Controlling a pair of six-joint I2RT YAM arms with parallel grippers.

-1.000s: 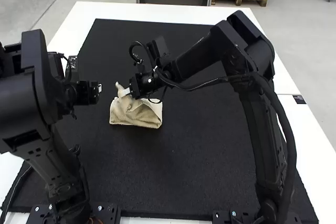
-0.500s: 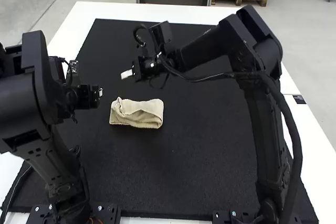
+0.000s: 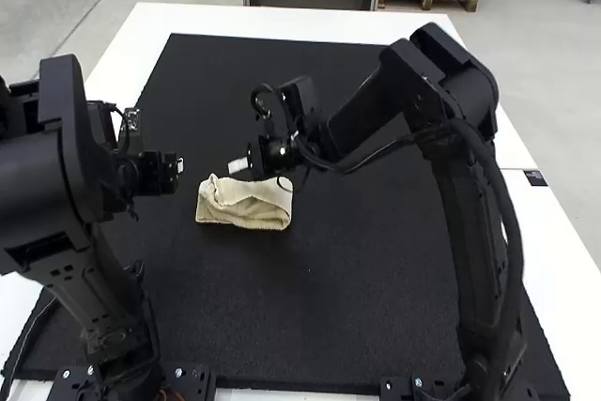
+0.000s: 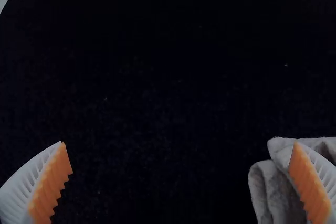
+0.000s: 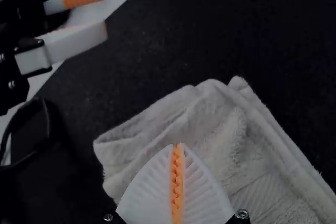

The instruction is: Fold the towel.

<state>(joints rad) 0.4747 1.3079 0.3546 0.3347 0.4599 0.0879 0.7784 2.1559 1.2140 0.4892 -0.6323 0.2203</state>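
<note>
The beige towel (image 3: 246, 213) lies folded in a small, uneven bundle with a creased top. My left gripper (image 3: 179, 165) is up and left of it in the high view; the white tip of my right gripper (image 3: 239, 165) is by its far edge. In the left wrist view, my left gripper (image 4: 178, 142) is open, one finger overlapping the towel (image 4: 268, 187). In the right wrist view, my right gripper (image 5: 177, 145) is shut with its orange pads together and no cloth between them, in front of the towel (image 5: 210, 114); whether it touches is unclear.
A black mat (image 3: 376, 260) covers most of the white table (image 3: 310, 22). The left arm's body stands over the mat's left side. In the right wrist view, the left arm's white fingers (image 5: 79, 45) are close to the towel.
The towel's raised corner left the right gripper and dropped onto the bundle. That gripper backed off up and to the right, then came down near the towel again. The left arm stayed still.
</note>
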